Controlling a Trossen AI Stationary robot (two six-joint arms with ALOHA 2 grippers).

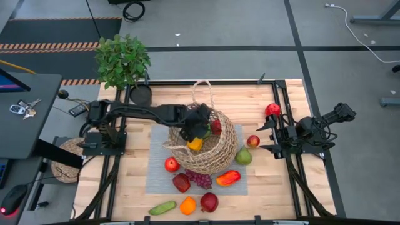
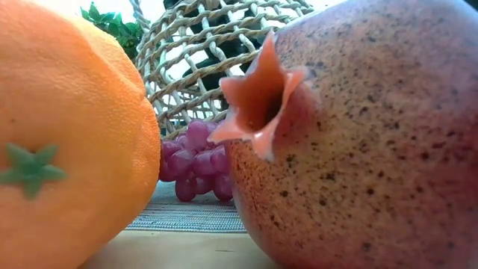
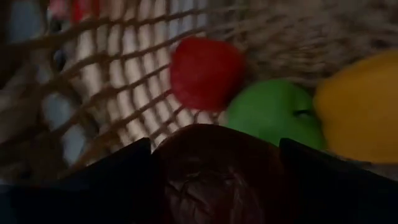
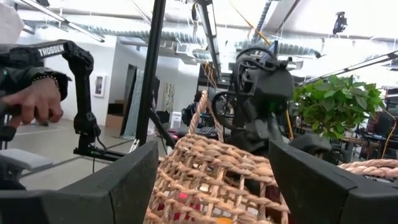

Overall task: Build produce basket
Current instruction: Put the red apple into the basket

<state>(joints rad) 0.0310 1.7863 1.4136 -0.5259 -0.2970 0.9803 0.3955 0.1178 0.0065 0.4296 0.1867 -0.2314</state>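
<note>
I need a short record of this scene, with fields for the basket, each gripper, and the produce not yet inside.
basket: wicker basket on the grey mat, holding a red, a green and a yellow piece
left gripper: inside the basket, shut on a dark red-brown fruit
right gripper: open, at the table's right side, empty
produce outside: cucumber, orange, grapes, pear

An orange [image 2: 71,142] with a green star-shaped stem mark fills the 9 o'clock side of the low view, and a speckled red pomegranate [image 2: 366,149], its flared crown pointing toward 10 o'clock, fills the 3 o'clock side. Between them, farther back at about 8 o'clock from the picture's centre, a bunch of purple grapes [image 2: 196,161] lies on a grey woven mat [image 2: 190,215]. Behind the grapes, toward 12 o'clock, rises the open-weave basket [image 2: 194,63], with green leaves [image 2: 112,26] showing at 11 o'clock.
</note>
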